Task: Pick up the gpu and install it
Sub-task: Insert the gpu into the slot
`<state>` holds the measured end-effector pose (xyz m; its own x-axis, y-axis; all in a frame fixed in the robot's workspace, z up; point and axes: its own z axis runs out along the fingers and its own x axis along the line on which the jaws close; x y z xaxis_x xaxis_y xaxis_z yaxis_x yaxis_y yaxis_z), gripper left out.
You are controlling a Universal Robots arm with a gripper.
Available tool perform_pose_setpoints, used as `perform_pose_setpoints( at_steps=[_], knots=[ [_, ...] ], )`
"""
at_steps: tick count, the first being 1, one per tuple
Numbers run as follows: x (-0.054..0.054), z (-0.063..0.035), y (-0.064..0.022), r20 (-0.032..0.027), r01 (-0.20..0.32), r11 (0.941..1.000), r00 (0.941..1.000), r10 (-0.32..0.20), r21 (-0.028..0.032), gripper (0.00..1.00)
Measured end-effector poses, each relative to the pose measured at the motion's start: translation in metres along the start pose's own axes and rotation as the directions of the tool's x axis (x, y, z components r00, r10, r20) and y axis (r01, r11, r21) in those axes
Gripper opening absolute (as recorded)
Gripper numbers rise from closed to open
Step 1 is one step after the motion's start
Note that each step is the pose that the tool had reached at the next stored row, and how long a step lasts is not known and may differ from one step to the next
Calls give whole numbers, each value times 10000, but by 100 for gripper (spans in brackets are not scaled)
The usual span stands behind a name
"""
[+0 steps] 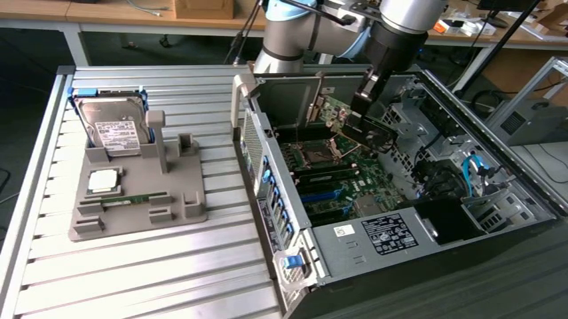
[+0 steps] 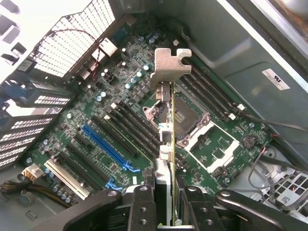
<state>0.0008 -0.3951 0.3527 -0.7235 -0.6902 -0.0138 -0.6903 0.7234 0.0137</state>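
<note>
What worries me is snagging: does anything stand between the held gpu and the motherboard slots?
Nothing visible does. The tool holds the gpu edge-on over the motherboard; the blue slot lies bare, though the card hides what is directly beneath.

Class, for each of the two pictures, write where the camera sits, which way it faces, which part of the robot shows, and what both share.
Exterior view: off the arm, above, looking down on the slatted table and into the open computer case; shows the arm and gripper.
Wrist view: on the wrist, looking past the fingers onto the motherboard.
Shared: the gpu clamped in the gripper, over the motherboard.
</note>
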Motion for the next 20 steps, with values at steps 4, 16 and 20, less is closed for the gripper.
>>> perform_pose_setpoints(
  at_steps=[4, 16, 20],
  knots=[
    [0, 0, 0, -2, 148, 9999, 9999, -148, -3, 27],
    [0, 0, 0, -8, 565, 9984, 9984, -565, -8, 27],
    [0, 0, 0, -9, 692, 9976, 9976, -692, -10, 27]
  ],
)
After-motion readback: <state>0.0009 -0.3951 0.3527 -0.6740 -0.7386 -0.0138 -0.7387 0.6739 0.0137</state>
